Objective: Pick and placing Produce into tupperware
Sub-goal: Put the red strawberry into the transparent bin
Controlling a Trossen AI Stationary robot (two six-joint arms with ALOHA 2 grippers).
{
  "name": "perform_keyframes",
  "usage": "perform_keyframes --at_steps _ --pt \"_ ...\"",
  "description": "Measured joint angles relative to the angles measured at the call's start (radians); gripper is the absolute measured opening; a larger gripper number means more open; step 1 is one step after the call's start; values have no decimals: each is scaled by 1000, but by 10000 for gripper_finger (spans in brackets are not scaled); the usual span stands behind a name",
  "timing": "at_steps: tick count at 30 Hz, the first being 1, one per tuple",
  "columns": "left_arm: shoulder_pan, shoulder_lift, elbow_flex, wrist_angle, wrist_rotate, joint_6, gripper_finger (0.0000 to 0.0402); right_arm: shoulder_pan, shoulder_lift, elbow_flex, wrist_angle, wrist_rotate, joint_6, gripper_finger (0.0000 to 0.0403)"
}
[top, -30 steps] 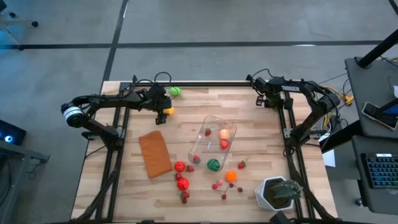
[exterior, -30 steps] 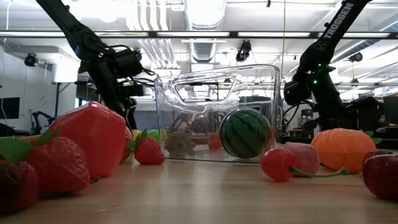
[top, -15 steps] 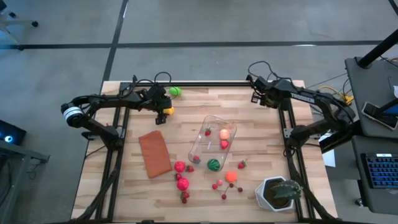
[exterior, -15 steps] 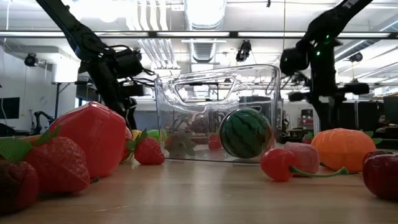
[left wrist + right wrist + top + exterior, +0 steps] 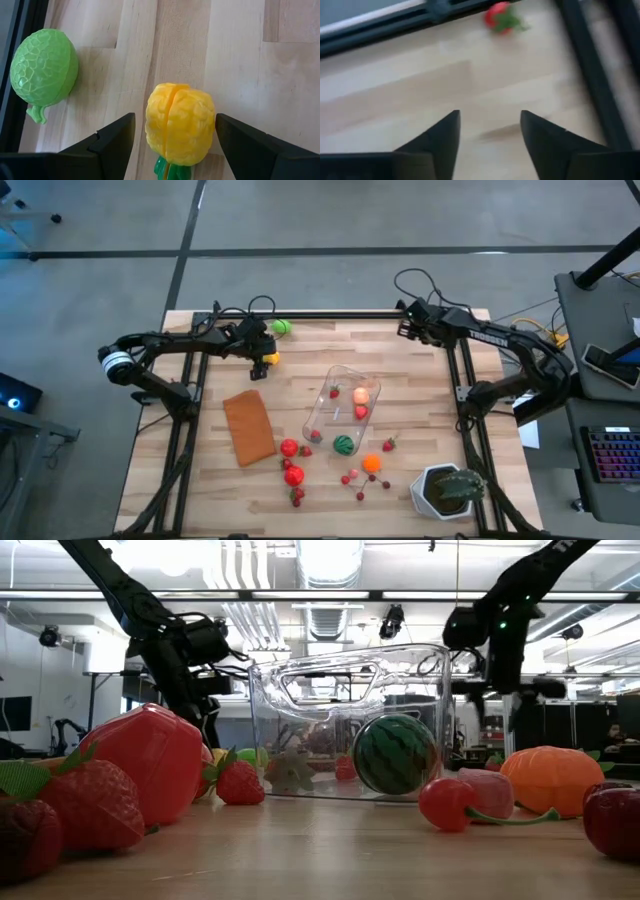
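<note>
The left gripper (image 5: 172, 145) hovers low at the far left of the wooden surface (image 5: 300, 355), jaws spread and straddling a yellow toy fruit (image 5: 180, 124) without visibly touching it; a green toy melon (image 5: 44, 67) lies just beside, toward the far edge. The fruit's long axis runs in line with the fingers, leafy end toward the wrist. The clear tupperware (image 5: 343, 408) lies at mid-surface, to the near right of this arm. The right gripper (image 5: 490, 135), jaws released and empty, hangs over the far right corner, a red toy strawberry (image 5: 499, 18) ahead of it.
</note>
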Motion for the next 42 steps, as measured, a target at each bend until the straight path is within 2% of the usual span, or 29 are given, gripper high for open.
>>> perform_keyframes --at_steps 2,5,8,12,16,22,27,29,34,40,42 --pt "0 0 0 0 0 0 260 12 25 0 48 -16 50 229" --pt "0 0 0 -1 0 0 260 30 56 0 54 44 201 254" --pt "0 0 0 -1 -1 0 260 29 79 0 6 101 459 263" --pt "0 0 0 -2 -2 0 260 28 112 0 22 101 775 260" --pt "0 0 0 -2 -3 0 260 29 151 0 95 139 909 251" --pt "0 0 0 -2 -4 0 260 34 193 14 101 286 1113 238" --pt "0 -2 0 -3 -4 0 260 18 228 35 83 307 1230 225" --pt "0 -3 0 -1 -4 0 260 8 235 45 80 301 1218 219" --pt "0 -5 0 -1 -4 0 260 19 245 104 13 272 926 211" --pt "0 -5 0 -1 -7 0 260 141 241 231 -202 406 508 210" --pt "0 -5 0 -1 -8 0 260 185 242 302 -304 411 353 210"
